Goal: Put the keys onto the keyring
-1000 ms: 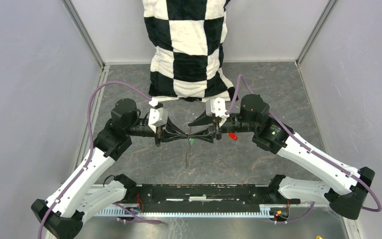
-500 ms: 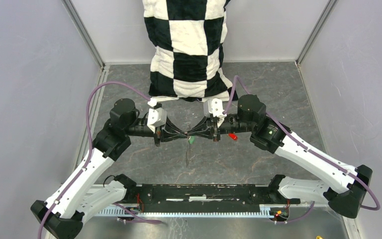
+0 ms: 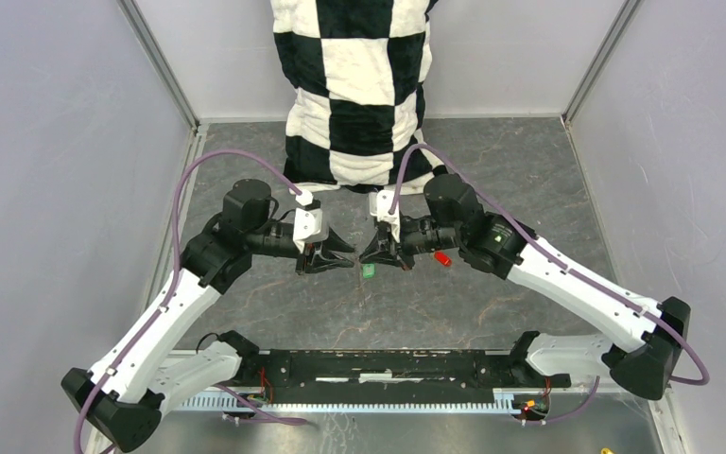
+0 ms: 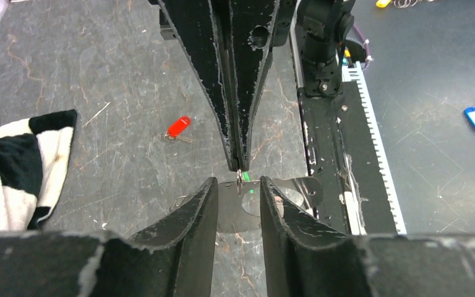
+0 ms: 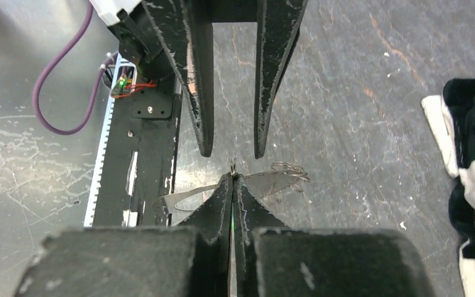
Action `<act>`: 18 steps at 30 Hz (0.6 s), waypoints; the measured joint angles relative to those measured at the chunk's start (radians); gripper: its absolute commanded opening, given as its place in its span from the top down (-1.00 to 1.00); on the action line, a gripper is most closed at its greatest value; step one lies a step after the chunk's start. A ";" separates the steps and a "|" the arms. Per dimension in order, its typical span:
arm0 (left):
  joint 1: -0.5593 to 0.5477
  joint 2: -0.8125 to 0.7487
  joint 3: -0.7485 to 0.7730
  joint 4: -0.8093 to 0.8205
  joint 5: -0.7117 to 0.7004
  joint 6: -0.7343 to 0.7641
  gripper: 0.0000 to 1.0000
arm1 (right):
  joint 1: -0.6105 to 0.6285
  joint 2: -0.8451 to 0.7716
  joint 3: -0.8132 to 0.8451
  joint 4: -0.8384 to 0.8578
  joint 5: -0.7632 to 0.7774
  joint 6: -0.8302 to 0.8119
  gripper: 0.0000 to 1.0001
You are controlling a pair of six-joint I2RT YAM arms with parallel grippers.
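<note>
left gripper (image 4: 237, 184): fingers spread, nothing between them; the tips face the right gripper, just apart from it
green key (image 3: 369, 270): we see it lying below the right fingertips, on the table (image 3: 529, 189)
right gripper (image 5: 232, 179): fingers pressed together, pinching the keyring
keyring (image 5: 287, 168): thin wire curls just beyond the right fingertips; it is held
red key (image 3: 442, 257): lies on the table beside the right wrist, untouched

Keyring hangs pinched in the right end effector (image 3: 363, 256); red key (image 3: 442, 257) lies flat nearby
</note>
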 measured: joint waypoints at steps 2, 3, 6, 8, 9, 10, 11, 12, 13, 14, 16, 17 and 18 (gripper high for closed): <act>0.000 0.006 0.005 -0.022 -0.009 0.025 0.22 | 0.000 0.021 0.026 -0.042 0.009 -0.011 0.99; 0.000 0.010 0.007 -0.034 -0.010 0.040 0.22 | 0.000 0.031 0.045 -0.067 0.014 -0.017 0.99; 0.000 0.023 0.016 -0.067 -0.015 0.081 0.23 | 0.000 0.051 0.088 -0.111 0.024 -0.027 0.99; 0.000 0.028 0.018 -0.083 -0.026 0.101 0.23 | 0.001 0.060 0.116 -0.135 0.026 -0.031 0.99; 0.000 0.030 0.018 -0.090 -0.032 0.111 0.23 | 0.001 0.062 0.124 -0.143 0.026 -0.033 0.99; 0.000 0.032 0.018 -0.096 -0.038 0.122 0.22 | 0.003 0.063 0.133 -0.153 0.026 -0.034 0.99; 0.000 0.035 0.018 -0.098 -0.044 0.129 0.22 | 0.005 0.066 0.139 -0.158 0.026 -0.037 0.99; 0.000 0.037 0.018 -0.097 -0.052 0.132 0.22 | 0.007 0.068 0.145 -0.164 0.026 -0.039 0.99; 0.000 0.038 0.018 -0.097 -0.061 0.138 0.22 | 0.010 0.071 0.149 -0.171 0.026 -0.040 0.99; 0.000 0.038 0.018 -0.097 -0.065 0.143 0.22 | 0.012 0.073 0.152 -0.177 0.026 -0.041 0.99; 0.000 0.038 0.019 -0.095 -0.070 0.146 0.23 | 0.018 0.084 0.163 -0.196 0.026 -0.044 0.99; 0.000 0.038 0.019 -0.094 -0.071 0.146 0.24 | 0.022 0.091 0.169 -0.204 0.027 -0.046 0.99; 0.000 0.038 0.019 -0.094 -0.071 0.146 0.26 | 0.026 0.098 0.179 -0.214 0.030 -0.047 0.99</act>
